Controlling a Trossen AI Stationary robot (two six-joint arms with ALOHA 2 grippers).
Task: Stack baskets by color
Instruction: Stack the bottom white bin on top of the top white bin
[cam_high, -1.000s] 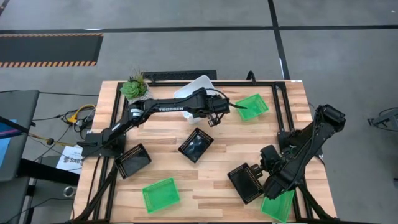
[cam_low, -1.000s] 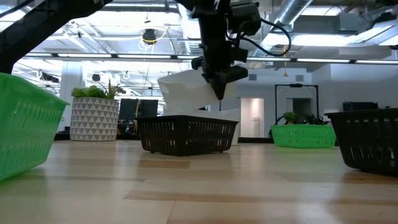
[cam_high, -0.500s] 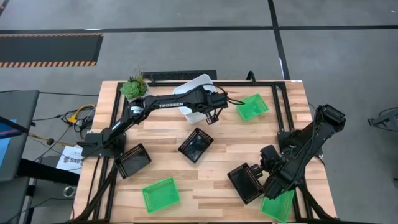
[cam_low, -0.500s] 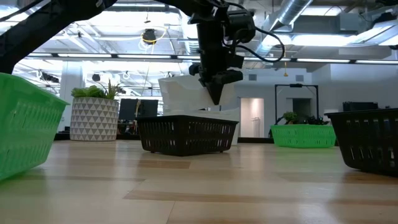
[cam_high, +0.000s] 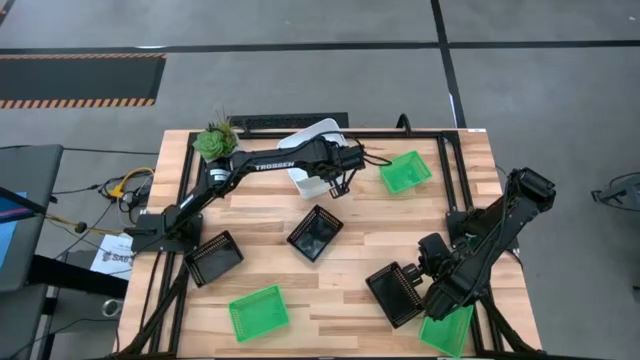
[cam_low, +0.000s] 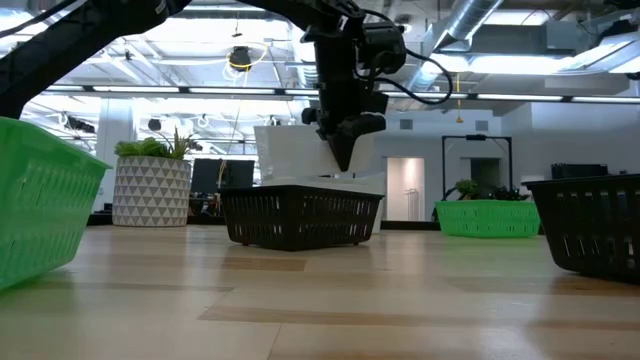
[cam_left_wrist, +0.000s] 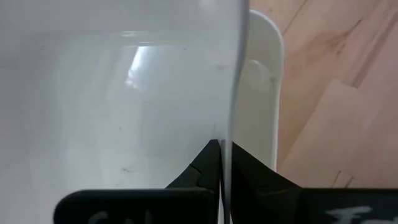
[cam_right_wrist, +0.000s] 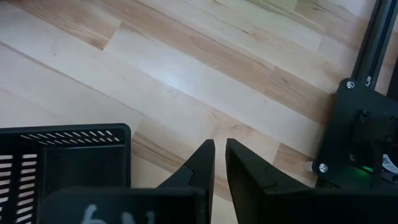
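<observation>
My left gripper (cam_high: 333, 183) is over the table's far middle, shut on a white basket (cam_low: 293, 150) that hangs tilted. Under it a second white basket (cam_low: 362, 186) rests on the table, also seen in the left wrist view (cam_left_wrist: 264, 93). Two green baskets (cam_high: 405, 172) (cam_high: 259, 312) and three black baskets (cam_high: 315, 232) (cam_high: 213, 258) (cam_high: 395, 293) stand with their bottoms on the wood. My right gripper (cam_right_wrist: 219, 147) hangs shut and empty at the near right, beside the black basket (cam_right_wrist: 62, 162). A third green basket (cam_high: 447, 328) lies under the right arm. My left gripper pinches one side wall of the white basket at its rim (cam_left_wrist: 227, 134), one finger inside the basket and one outside. The fingers slant down from above. The basket is lifted clear and tilted, hanging beside the fingers above the other white basket.
A potted plant (cam_high: 215, 140) stands at the far left corner. Dark frame rails (cam_high: 455, 170) run along the table's edges. Bare wood lies between the middle black basket and the right arm.
My left gripper has barely moved, holding the white basket above the other white basket. It has stayed shut on it. The right arm has kept still.
</observation>
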